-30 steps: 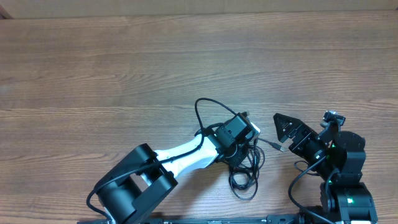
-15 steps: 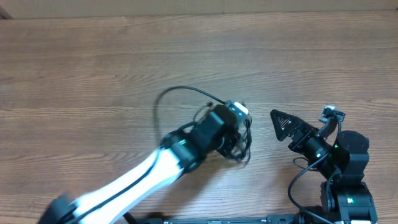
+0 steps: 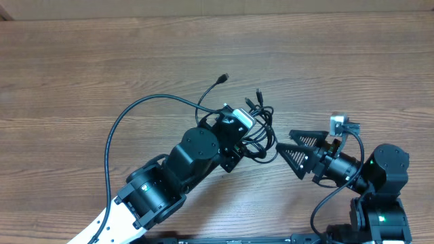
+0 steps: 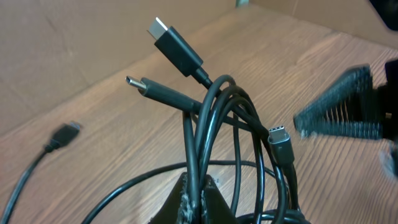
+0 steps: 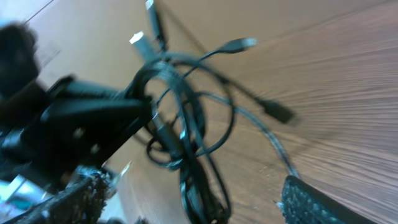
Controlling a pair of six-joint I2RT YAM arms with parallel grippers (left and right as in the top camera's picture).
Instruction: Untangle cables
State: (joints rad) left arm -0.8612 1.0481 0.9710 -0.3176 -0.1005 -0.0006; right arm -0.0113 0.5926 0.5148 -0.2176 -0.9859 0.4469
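Observation:
The cables [image 3: 259,130] are thin black cords bunched in a knot, with plug tips sticking out at the top. My left gripper [image 3: 239,129] is shut on the bunch and holds it above the table; in the left wrist view the fingers [image 4: 200,198] pinch cords of the cables [image 4: 214,118]. One long strand [image 3: 135,112] loops out to the left. My right gripper [image 3: 288,146] is open, its fingertips just off the bunch's right edge. In the right wrist view the cables [image 5: 186,124] hang beyond its open fingers [image 5: 199,202], blurred.
The wooden table [image 3: 81,61] spreads around both arms. A cardboard wall [image 4: 56,37] stands along the far edge. The left arm's body [image 3: 163,183] lies across the front middle; the right arm's base [image 3: 380,203] is at the front right.
My left arm has swung and lifted the bunch up and toward the far edge; a long strand now trails out left. My right gripper has begun to close and moved left to the bunch.

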